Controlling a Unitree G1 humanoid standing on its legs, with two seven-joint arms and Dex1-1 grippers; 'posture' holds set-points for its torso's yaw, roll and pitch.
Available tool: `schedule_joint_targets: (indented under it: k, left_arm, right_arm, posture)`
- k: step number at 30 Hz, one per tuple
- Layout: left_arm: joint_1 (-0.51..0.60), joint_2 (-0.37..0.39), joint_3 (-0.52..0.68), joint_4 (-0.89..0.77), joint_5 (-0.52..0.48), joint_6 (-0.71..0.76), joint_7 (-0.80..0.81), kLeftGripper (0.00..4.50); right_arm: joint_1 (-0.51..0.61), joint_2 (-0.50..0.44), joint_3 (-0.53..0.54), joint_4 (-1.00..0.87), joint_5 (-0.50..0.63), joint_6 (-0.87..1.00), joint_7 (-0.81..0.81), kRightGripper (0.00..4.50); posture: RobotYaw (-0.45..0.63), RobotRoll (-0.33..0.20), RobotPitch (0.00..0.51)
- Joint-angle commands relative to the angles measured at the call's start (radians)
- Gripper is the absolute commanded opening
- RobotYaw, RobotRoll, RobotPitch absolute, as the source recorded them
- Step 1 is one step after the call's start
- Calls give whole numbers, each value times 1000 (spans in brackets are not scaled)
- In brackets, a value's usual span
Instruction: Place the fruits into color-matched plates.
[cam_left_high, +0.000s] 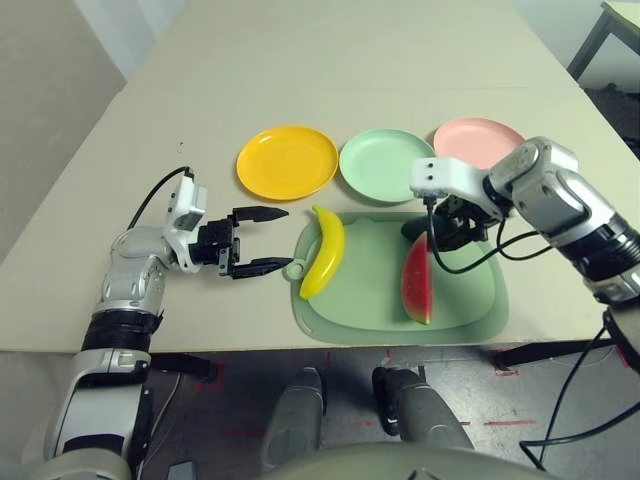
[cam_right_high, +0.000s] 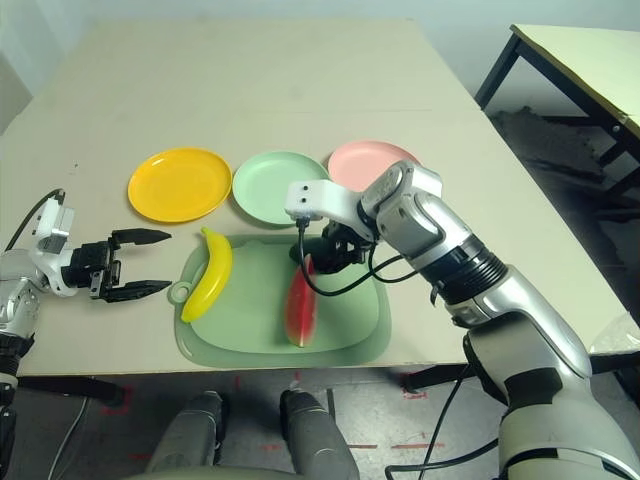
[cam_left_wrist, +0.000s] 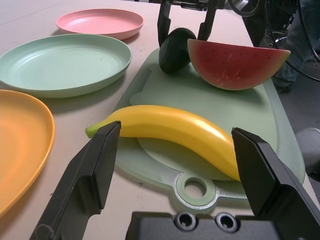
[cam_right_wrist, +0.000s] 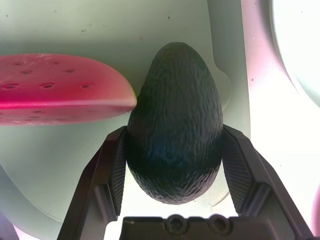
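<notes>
Dark green pebbled toy avocado (cam_right_wrist: 175, 135) is sitting between the right hand (cam_right_wrist: 175, 165)'s black fingers, pads touching its flanks, on the rectangular green cutting board (cam_left_high: 455, 315). Left hand (cam_left_high: 262, 241) is waiting wide apart beside the yellow banana (cam_left_high: 323, 252). Nothing delivered: yellow-orange (cam_left_high: 287, 161), mint (cam_left_high: 386, 164) and pink (cam_left_high: 478, 141) plates are lying bare. Red watermelon wedge (cam_left_high: 416, 280) is waiting too. Lift unclear.

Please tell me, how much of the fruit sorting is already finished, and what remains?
Nothing is done yet: the yellow plate, green plate and pink plate are empty. In hand: the right hand has its fingers against both sides of the avocado, which lies on the cutting board. Left: avocado, banana and watermelon wedge. The left hand is open beside the board.
</notes>
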Motion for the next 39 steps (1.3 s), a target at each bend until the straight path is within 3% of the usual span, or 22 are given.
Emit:
schedule_joint_targets:
  k: [1, 6, 13, 20, 24, 27, 31, 35, 39]
  left_arm:
    - [4, 5, 9, 8, 6, 2, 4, 4500]
    - [-3, 0, 33, 3, -23, 47, 29, 4500]
    - [-19, -8, 46, 6, -20, 97, 94, 4500]
    - [-57, -6, 41, 69, 94, 118, 321, 4500]
    - [-65, -8, 51, 79, 101, 148, 391, 4500]
    - [-45, 2, 44, 65, 96, 157, 382, 4500]
    - [-19, 5, 39, 36, 88, 169, 364, 4500]
    - [-19, -1, 41, 32, 76, 181, 345, 4500]
    - [-21, -16, 39, 23, 42, 188, 277, 4500]
  right_arm:
    - [-62, 7, -4, 51, -7, -28, 12, 2977]
    - [-191, 43, -10, 237, -24, -125, 0, 2977]
    - [-352, 199, -52, 627, -49, -316, -141, 2977]
    - [-418, 341, -118, 939, -47, -482, -292, 2977]
    - [-430, 398, -178, 1075, -26, -560, -359, 2977]
    - [-433, 410, -197, 1133, -41, -605, -392, 2977]
    - [-448, 408, -218, 1162, -47, -627, -383, 4374]
    - [-465, 388, -216, 1149, -65, -653, -343, 4471]
    - [-460, 323, -182, 1034, -97, -743, -187, 4471]
  posture:
    - [-11, 0, 181]
    - [-17, 0, 182]
    - [-11, 0, 191]
    - [10, 0, 191]
    - [25, 0, 193]
    - [36, 0, 194]
    - [36, 0, 194]
    - [23, 0, 192]
    - [6, 0, 191]
